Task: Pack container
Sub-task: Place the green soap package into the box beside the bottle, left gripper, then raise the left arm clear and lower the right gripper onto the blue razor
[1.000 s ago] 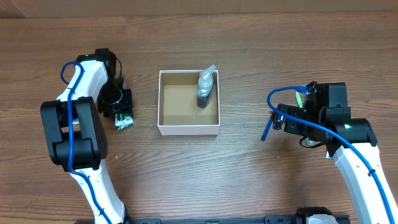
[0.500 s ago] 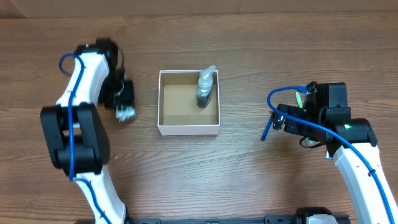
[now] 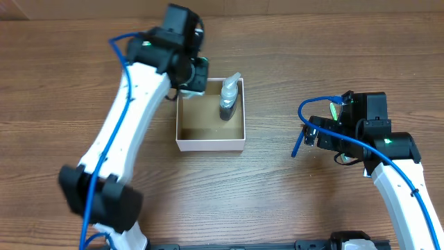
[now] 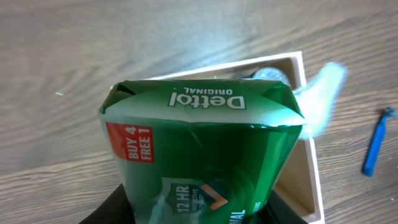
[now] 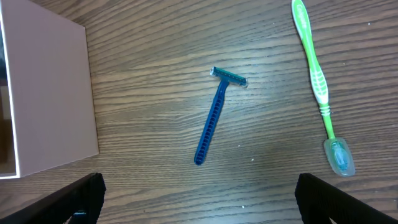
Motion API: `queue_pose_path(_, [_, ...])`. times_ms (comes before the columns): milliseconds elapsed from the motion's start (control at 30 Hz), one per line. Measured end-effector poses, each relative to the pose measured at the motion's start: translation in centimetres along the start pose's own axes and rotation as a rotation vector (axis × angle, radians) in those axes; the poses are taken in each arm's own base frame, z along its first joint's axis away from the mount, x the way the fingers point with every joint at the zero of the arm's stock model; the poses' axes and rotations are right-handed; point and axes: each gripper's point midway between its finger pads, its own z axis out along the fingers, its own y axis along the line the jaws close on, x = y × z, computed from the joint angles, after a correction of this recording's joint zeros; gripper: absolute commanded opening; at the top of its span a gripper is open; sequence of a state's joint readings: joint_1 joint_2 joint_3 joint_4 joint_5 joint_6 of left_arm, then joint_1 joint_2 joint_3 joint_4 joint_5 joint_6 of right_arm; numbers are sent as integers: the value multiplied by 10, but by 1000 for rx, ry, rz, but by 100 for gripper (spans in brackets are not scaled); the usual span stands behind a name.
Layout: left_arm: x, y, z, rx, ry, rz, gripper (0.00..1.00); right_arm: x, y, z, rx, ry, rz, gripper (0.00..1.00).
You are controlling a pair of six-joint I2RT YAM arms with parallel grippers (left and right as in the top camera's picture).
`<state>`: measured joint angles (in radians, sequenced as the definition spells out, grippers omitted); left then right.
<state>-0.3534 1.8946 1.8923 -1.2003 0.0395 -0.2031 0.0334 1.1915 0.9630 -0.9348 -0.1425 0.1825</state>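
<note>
The container [image 3: 210, 144] is a white-walled box with a brown inside at mid table. A small spray bottle [image 3: 228, 99] lies in its back right corner. My left gripper [image 3: 195, 78] is shut on a green Dettol soap pack [image 4: 202, 149] and holds it over the container's back left corner [image 4: 306, 143]. My right gripper [image 3: 320, 134] is open and empty, right of the container, above a blue razor [image 5: 214, 115]. A green toothbrush [image 5: 318, 84] lies to the razor's right. The container's white wall [image 5: 50, 93] shows at the left of the right wrist view.
The razor [image 3: 297, 146] lies on the wood table between the container and my right arm. The razor also shows at the right edge of the left wrist view [image 4: 375, 144].
My left arm lifted the soap pack from the table left of the container and swung it right and back, over the container's back left corner. The right arm has not moved.
</note>
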Motion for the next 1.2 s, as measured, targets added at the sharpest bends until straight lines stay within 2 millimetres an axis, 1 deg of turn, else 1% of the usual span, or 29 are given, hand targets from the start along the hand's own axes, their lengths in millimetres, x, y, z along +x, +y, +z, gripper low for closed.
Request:
queue_pose_path(100, [10, 0, 40, -17, 96, -21, 6, 0, 0, 0, 0, 0, 0, 100])
queue_pose_path(133, [14, 2, 53, -24, 128, -28, 12, 0, 0, 0, 0, 1, 0, 100])
queue_pose_path(200, [20, 5, 72, -36, 174, -37, 25, 0, 0, 0, 1, 0, 0, 100])
queue_pose_path(233, [23, 6, 79, -39, 190, -38, 30, 0, 0, 0, 1, 0, -1, 100])
queue_pose_path(300, [27, 8, 94, -46, 219, -41, 50, 0, 0, 0, 0, 0, 0, 100])
queue_pose_path(367, [27, 8, 100, -48, 225, -35, 62, 0, 0, 0, 0, 0, 0, 100])
queue_pose_path(400, [28, 9, 101, -48, 226, -36, 72, 0, 0, 0, 0, 0, 0, 100])
queue_pose_path(467, [27, 8, 99, -47, 227, -29, 75, 0, 0, 0, 0, 0, 0, 100])
queue_pose_path(567, [31, 9, 89, -53, 253, -31, 75, 0, 0, 0, 0, 0, 0, 100])
queue_pose_path(633, [32, 9, 74, -63, 275, -31, 75, 0, 0, 0, 0, 0, 0, 100])
queue_pose_path(700, [29, 10, 60, -71, 273, -30, 76, 0, 0, 0, -1, 1, 0, 100])
queue_pose_path(733, [21, 10, 37, -77, 248, -30, 76, 0, 1, 0, -4, 2, 0, 100])
queue_pose_path(767, [19, 10, 26, -78, 237, -30, 77, 0, 2, 0, -9, 3, 0, 100])
queue_pose_path(867, [5, 13, -18, -74, 138, -39, 77, -3, 5, -5, -17, -4, -1, 100])
queue_pose_path(933, [-5, 20, -56, -67, 36, -56, 77, -9, 7, -12, -20, -17, -1, 100])
queue_pose_path(1000, [-11, 32, -100, -63, -79, -86, 78, -24, 10, -24, -15, -63, -2, 100])
queue_pose_path(1067, [-11, 50, -144, -69, -190, -130, 80, -36, 13, -32, -9, -106, -8, 100])
queue_pose_path(1167, [-4, 80, -196, -97, -319, -204, 83, -46, 17, -34, -2, -136, -21, 100])
queue_pose_path(1200, [0, 88, -207, -110, -346, -224, 84, -45, 18, -32, 2, -128, -23, 100])
